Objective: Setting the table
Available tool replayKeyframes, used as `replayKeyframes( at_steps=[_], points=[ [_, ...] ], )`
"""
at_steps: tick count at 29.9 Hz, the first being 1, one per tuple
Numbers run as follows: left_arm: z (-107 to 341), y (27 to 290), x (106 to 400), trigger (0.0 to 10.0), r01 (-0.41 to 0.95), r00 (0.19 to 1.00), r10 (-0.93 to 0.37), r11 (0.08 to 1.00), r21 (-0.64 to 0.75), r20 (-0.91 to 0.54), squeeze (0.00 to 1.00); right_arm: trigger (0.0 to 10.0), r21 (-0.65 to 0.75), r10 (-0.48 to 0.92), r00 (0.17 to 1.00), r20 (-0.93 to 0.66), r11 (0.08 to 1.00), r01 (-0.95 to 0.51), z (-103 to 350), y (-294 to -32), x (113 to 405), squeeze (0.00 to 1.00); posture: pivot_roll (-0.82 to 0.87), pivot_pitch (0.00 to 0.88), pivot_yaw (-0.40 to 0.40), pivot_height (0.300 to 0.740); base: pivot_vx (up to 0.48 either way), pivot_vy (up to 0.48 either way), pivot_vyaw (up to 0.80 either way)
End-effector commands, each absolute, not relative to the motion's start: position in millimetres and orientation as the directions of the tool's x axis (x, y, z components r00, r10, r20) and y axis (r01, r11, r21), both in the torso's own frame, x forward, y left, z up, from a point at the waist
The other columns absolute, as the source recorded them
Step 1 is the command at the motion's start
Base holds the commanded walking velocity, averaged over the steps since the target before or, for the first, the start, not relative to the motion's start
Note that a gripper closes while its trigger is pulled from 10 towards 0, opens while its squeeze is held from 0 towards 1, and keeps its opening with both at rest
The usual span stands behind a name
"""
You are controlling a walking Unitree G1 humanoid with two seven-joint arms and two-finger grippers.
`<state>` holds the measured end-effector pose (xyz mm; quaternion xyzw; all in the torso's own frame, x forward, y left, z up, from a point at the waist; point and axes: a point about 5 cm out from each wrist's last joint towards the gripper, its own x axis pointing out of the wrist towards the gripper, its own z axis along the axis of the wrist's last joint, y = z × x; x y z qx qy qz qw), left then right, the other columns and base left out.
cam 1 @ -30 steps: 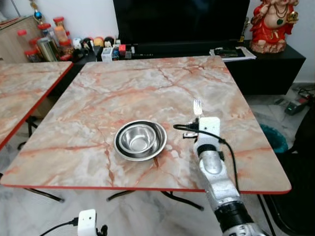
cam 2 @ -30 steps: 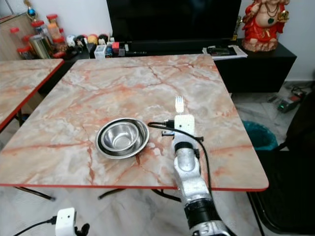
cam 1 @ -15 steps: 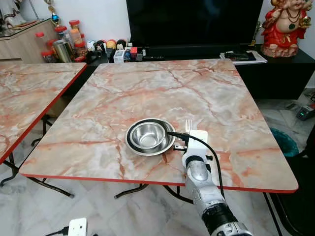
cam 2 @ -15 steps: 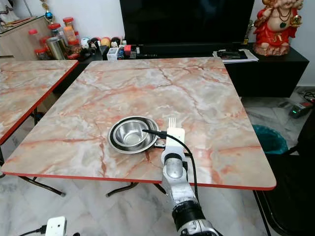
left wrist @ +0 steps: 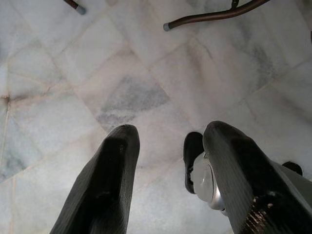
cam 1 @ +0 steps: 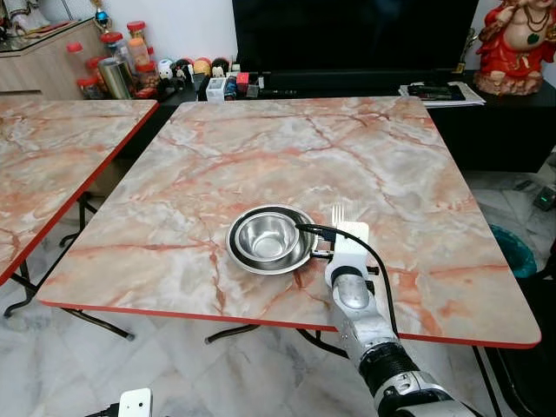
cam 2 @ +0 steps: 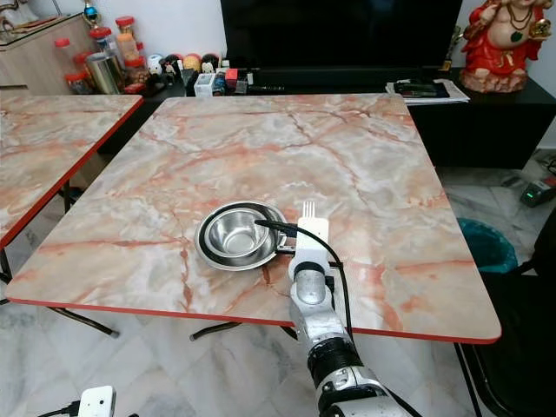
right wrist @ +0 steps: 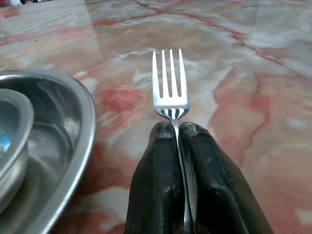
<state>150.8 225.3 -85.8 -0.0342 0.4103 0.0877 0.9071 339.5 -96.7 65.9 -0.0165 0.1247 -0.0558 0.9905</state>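
the right gripper (right wrist: 178, 127) is out over the near part of the table (cam 1: 261, 156), and it has the fork (right wrist: 169, 83) pinched tight between its two black fingers (right wrist: 156, 180), which are pressed together on the neck of the handle. the tines stick straight out past the fingertips, pointing away from the robot. that grip looks sensible: held by the handle, flat and level, the fork can probably go down lengthwise without tipping.

and the spot makes sense too. the steel plate (cam 1: 271, 240) with a small bowl (cam 1: 268, 239) nested in it sits just beside the fork, on the robot's left of it. the fork's tines (cam 1: 338, 213) sit close to the plate's rim but apart from it, so this reads as lining up a place setting, fork alongside the plate. whether the fork already touches the marble, i can't tell.

the left gripper (left wrist: 168, 146) hangs idle, fingers spread apart, over the tiled floor (left wrist: 122, 73).
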Motion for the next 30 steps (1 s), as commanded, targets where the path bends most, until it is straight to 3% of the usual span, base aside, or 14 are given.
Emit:
replayKeyframes(
  at_steps=[1,30],
  points=[
    [-85.0,232.4,147.7,10.0,-0.198,0.649,0.148,0.980,0.022,-0.746,0.00,10.0,-0.054,-0.125,0.966,-0.226,0.992,0.115,70.7,-97.8,343.8,0.00,0.12,0.002,0.083,0.740,0.000,0.000,0.00],
    [-86.4,234.3,141.8,10.0,-0.186,0.642,0.146,0.982,0.032,-0.753,0.00,10.0,-0.047,-0.135,0.953,-0.270,0.991,0.127,61.4,-110.7,345.3,0.00,0.13,0.013,0.085,0.740,0.000,0.000,0.00]
  ],
)
